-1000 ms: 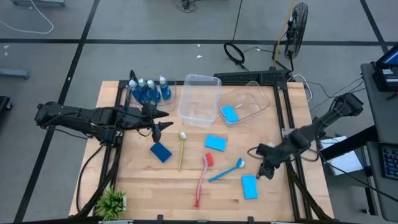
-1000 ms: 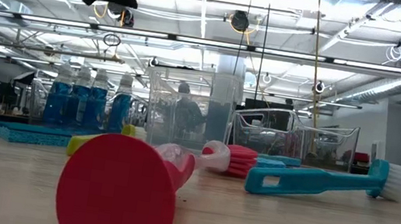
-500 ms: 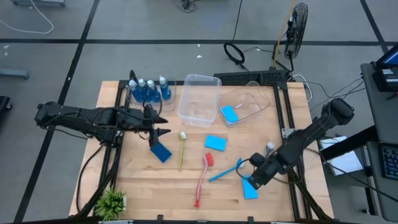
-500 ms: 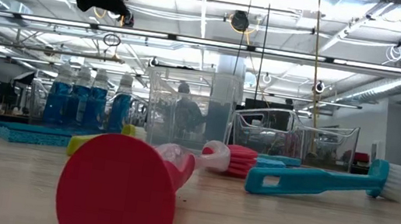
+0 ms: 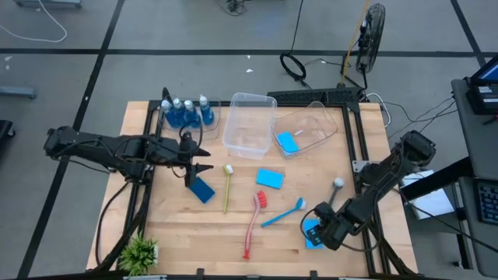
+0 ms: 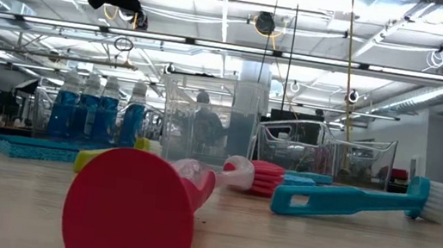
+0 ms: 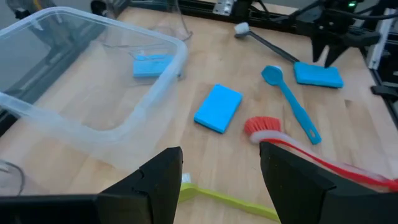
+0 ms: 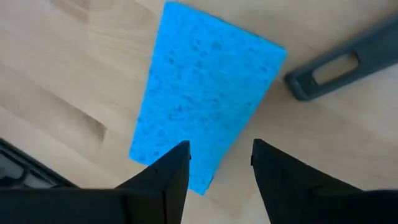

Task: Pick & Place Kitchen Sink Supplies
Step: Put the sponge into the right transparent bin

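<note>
Several blue sponges lie flat on the table: one (image 5: 311,234) near the front right, one (image 5: 269,178) in the middle, a darker one (image 5: 201,190) at the left. My right gripper (image 5: 322,228) hangs open just above the front right sponge (image 8: 208,102), fingers pointing down over its end, touching nothing. My left gripper (image 5: 198,165) is open in the air above the dark sponge. Red (image 5: 252,225), blue (image 5: 282,212), yellow-green (image 5: 227,187) and grey (image 5: 331,197) brushes lie on the wood. Bottles of blue liquid (image 5: 187,113) stand at the far left.
Two clear tubs stand at the back: an upright one (image 5: 250,123) and a tilted one (image 5: 309,126) holding another blue sponge (image 5: 287,141). A small green plant (image 5: 140,253) sits at the near left corner. The grey brush handle end (image 8: 339,62) lies close beside the front right sponge.
My right gripper has swung toward the table's near edge and come down, rolling as it went, and now hangs over the front right sponge. My left gripper has stayed in place and turned a little. No object has moved.
</note>
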Controlling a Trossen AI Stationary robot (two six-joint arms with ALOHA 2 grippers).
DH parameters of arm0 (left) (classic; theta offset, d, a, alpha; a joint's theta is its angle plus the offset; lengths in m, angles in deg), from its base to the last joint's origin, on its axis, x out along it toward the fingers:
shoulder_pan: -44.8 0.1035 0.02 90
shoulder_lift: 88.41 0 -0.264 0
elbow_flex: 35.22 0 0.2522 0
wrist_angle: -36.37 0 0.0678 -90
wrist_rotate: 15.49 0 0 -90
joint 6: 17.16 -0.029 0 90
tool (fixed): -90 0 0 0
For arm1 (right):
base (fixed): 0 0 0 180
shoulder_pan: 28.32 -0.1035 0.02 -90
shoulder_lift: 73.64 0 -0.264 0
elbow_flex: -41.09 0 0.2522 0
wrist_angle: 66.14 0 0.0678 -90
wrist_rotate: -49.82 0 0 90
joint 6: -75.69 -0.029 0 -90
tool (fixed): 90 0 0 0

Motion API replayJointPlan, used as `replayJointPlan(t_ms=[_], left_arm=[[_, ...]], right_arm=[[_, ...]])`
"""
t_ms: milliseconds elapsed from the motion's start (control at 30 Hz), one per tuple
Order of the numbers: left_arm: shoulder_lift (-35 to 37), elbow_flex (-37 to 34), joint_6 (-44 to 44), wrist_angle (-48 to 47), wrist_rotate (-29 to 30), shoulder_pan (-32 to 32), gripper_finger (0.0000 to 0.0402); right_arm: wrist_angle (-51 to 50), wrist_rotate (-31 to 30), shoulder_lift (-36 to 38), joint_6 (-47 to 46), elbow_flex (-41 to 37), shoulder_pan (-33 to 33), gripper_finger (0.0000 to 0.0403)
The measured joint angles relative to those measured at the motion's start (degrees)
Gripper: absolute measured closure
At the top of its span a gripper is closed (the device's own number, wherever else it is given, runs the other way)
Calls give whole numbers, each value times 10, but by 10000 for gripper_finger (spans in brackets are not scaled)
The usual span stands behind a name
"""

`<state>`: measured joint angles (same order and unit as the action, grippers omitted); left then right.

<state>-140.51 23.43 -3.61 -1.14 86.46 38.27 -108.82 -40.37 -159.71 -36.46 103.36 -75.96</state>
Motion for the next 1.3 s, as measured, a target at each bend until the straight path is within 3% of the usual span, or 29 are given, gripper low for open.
replayJointPlan(t_ms=[367, 700, 1067, 1300], left_arm=[[0, 0, 3, 0, 0, -37, 185], [0, 0, 10, 0, 0, -57, 185], [0, 0, 21, 0, 0, -60, 185], [0, 0, 23, 0, 0, -60, 185]], right_arm=[[-16, -21, -20, -40, -8, -1, 243], [31, -28, -18, -37, -34, 0, 243], [37, -26, -19, 49, -35, -1, 243], [40, -26, -19, 53, -35, -1, 243]])
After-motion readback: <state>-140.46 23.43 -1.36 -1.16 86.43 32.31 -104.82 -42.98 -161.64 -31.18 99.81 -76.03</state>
